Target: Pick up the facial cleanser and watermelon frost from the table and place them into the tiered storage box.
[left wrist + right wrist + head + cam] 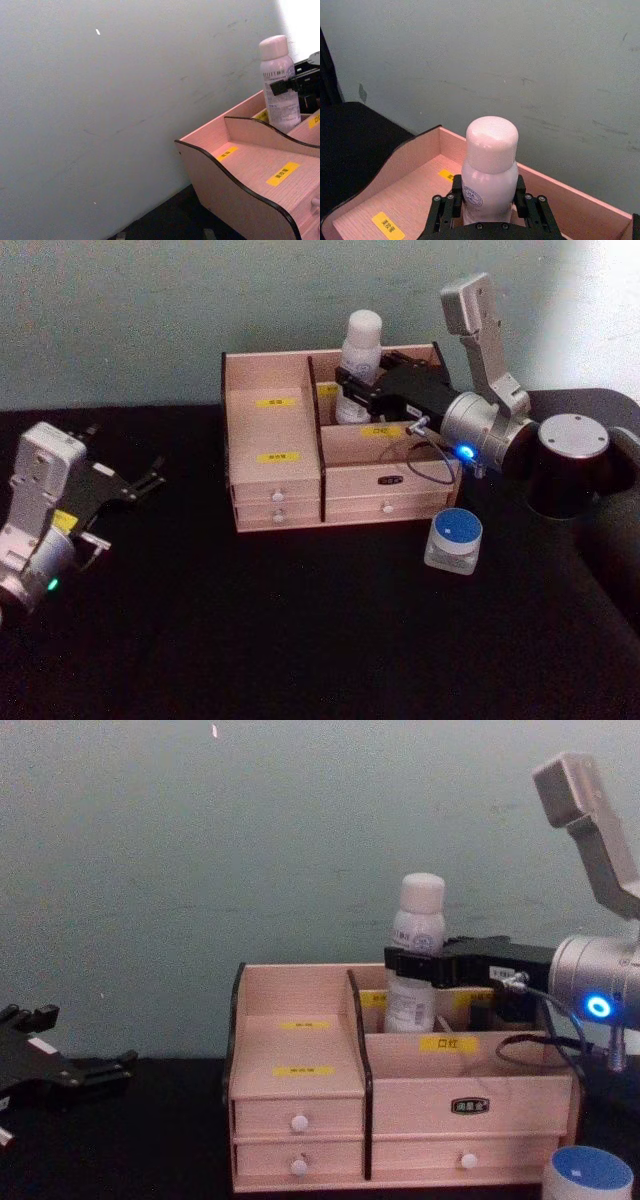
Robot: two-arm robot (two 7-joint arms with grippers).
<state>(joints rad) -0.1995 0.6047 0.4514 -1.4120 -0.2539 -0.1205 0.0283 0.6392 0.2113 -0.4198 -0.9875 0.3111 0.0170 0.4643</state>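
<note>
The base of the facial cleanser point(360, 345) is being hidden by the walls of the tiered storage box point(275, 455) and its print is not being resolved; one yellow label point(448, 1043) is being read as "口红". The white, round-capped bottle is being pinched upright in the rear right compartment by the right gripper point(352, 390), while the left gripper point(150, 478) is being held spread at the far left

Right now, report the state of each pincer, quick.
Left pincer: open, holding nothing.
Right pincer: closed on the white bottle, at the tiered storage box's rear compartment.
</note>
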